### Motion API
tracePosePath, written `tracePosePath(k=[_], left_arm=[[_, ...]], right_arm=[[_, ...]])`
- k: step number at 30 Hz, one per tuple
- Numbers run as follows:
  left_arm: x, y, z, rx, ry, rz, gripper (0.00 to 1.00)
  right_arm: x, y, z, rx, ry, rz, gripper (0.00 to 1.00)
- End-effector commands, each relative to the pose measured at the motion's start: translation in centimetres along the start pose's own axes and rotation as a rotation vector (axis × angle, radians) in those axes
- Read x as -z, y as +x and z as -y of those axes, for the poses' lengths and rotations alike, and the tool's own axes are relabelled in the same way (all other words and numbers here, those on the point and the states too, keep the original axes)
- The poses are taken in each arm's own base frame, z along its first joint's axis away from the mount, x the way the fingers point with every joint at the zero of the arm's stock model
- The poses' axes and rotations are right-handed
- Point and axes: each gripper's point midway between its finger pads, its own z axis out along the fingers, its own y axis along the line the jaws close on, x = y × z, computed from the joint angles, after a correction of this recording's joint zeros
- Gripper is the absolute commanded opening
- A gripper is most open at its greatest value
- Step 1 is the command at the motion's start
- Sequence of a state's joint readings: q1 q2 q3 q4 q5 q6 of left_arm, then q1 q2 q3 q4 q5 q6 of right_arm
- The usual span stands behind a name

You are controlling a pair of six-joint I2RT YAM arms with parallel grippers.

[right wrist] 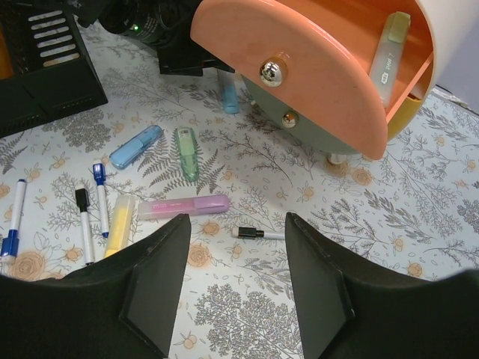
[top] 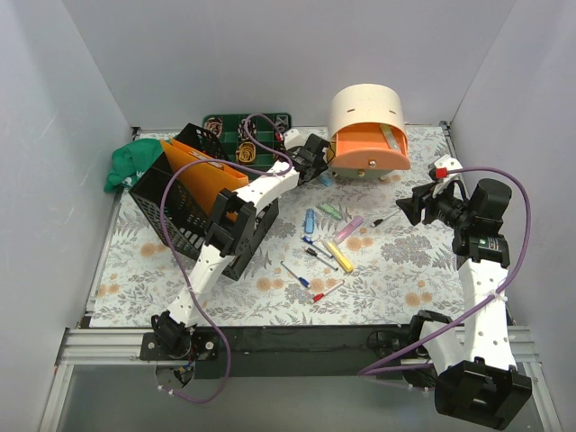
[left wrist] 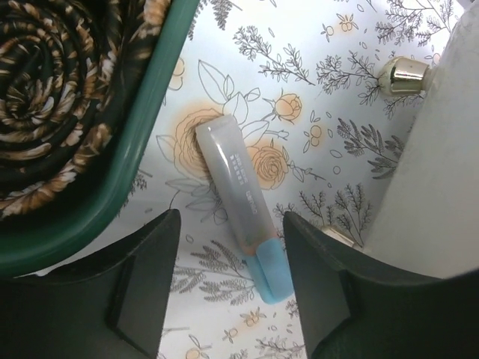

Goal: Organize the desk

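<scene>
The desk [top: 396, 261] has a pale floral top. My left gripper [top: 322, 167] is open at the back, low over a clear highlighter with a blue cap [left wrist: 238, 202], which lies between a green tray [left wrist: 142, 127] and the cream drawer unit [left wrist: 441, 149]. The cap end sits between my fingertips in the left wrist view [left wrist: 230, 221]. My right gripper [top: 407, 207] is open and empty, raised over the right side. In its view [right wrist: 238, 224] a small black-capped marker [right wrist: 258, 233] lies just beyond the fingers.
The round cream unit's orange drawer [right wrist: 299, 82] stands open with a grey-green highlighter [right wrist: 393, 48] inside. Blue [right wrist: 136, 146], green [right wrist: 185, 153], pink [right wrist: 183, 206] and yellow [right wrist: 120, 224] highlighters and thin markers [right wrist: 84, 217] lie mid-desk. A black wire rack [top: 193, 211] holds an orange folder; a green cloth [top: 130, 162] lies far left.
</scene>
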State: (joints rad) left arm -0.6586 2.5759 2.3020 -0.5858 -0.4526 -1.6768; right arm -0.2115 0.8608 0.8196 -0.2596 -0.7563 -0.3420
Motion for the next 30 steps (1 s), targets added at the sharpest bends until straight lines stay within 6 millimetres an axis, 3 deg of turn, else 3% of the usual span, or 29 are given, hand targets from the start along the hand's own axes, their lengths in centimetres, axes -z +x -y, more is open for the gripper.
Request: tracePosePath(k=[1,13,24,25,27,28,30], left_arm=[[-1.5,-1.2,-0.3,-0.003,0.011,0.017,0.54],[-3.7,1.9,-2.1,-0.068,0.004,-0.076,0.40],[-0.8,2.7,-4.6,-0.256,-0.022,-0.101,0.29],[-0.9,3.2,-5.7,-0.276,-0.041,-0.115,0.29],[-0.1,2.9,-5.7,-0.289,-0.031,-0.114,0.28],[0.0,3.6,-6.9,-0.305,-0.054,-0.135,0.26],[1.2,3.2,-6.6,-0.308,-0.025,-0.133,0.25]], right_arm=[[0.1,-0.7,0.0,0.011,-0.005,0.032,0.62],[0.3,-1.0,0.1,0.024,0.010,0.041,0.62],[0.4,-1.2,-0.1,0.028,0.008,0.048,0.62],[0.4,-1.2,-0.1,0.026,0.008,0.048,0.62],[0.4,-1.2,-0.1,0.026,0.007,0.049,0.62],[0.4,-1.1,-0.1,0.024,0.006,0.048,0.62],[0.4,-1.2,-0.1,0.025,0.007,0.049,0.62]])
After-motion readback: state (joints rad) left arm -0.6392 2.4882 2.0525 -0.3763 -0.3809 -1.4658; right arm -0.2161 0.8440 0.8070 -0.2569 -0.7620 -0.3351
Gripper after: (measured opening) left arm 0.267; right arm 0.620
